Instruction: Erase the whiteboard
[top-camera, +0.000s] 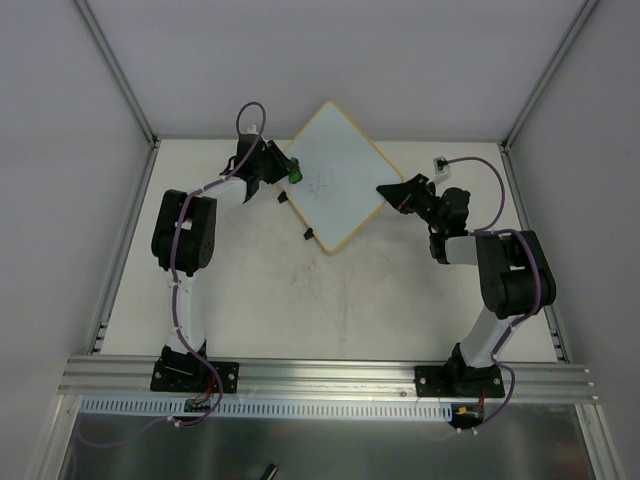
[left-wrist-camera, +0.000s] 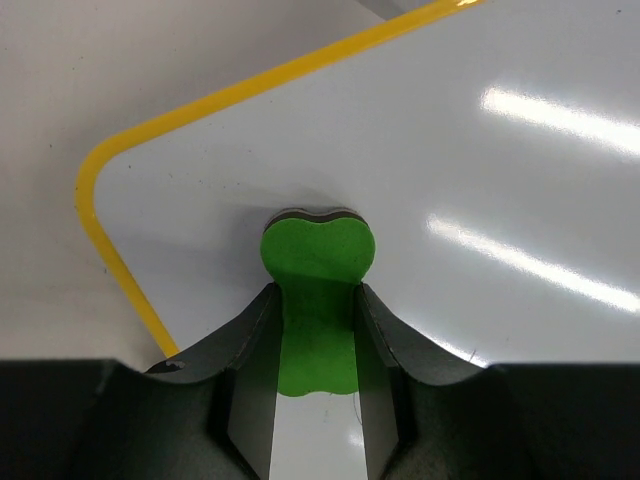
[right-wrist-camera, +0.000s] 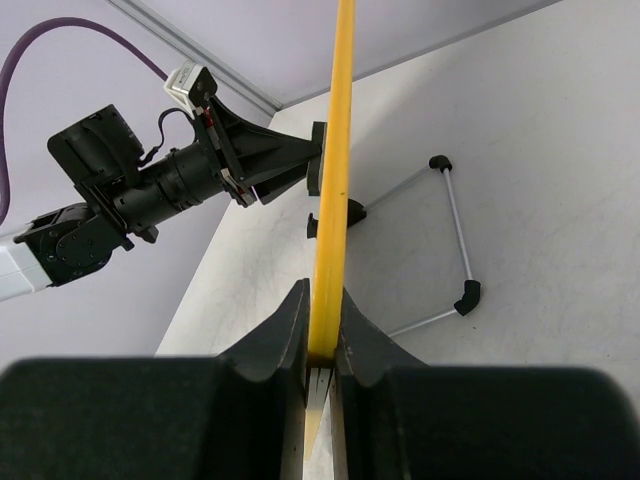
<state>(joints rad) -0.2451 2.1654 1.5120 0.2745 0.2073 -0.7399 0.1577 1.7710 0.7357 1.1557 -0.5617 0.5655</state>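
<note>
The whiteboard (top-camera: 335, 175) lies as a diamond at the back of the table, with a faint dark doodle near its middle. It has a yellow rim and two black clips on its lower-left edge. My left gripper (top-camera: 290, 172) is shut on the green bone-shaped eraser (left-wrist-camera: 316, 300), which rests on the white board near its left corner (left-wrist-camera: 95, 180). My right gripper (top-camera: 385, 192) is shut on the board's right edge; the right wrist view shows the yellow rim (right-wrist-camera: 330, 200) edge-on between the jaws.
A thin wire stand (right-wrist-camera: 450, 240) with black corner caps shows under the board in the right wrist view. Metal frame rails (top-camera: 120, 250) border the table at left and right. The left arm (right-wrist-camera: 150, 190) shows beyond the board.
</note>
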